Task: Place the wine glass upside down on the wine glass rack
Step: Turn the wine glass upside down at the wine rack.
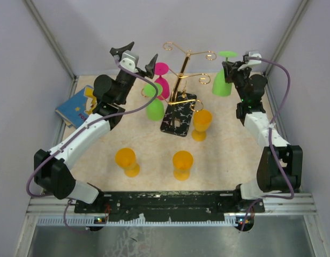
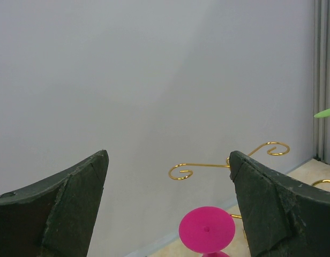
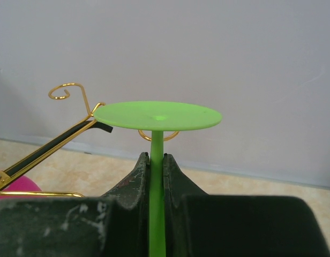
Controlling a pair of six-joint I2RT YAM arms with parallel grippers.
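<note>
My right gripper is shut on the stem of a green wine glass, held upside down with its flat foot on top. The glass hangs in the air just right of the wine glass rack, whose gold wire arms curl close behind and to the left of the foot. The rack's black marbled base sits mid-table. My left gripper is open and holds nothing, raised left of the rack above a pink glass.
A second green glass is foot-up by the rack's lower left arm. Three orange glasses stand on the table. A blue book lies at the left edge. Grey walls enclose the area.
</note>
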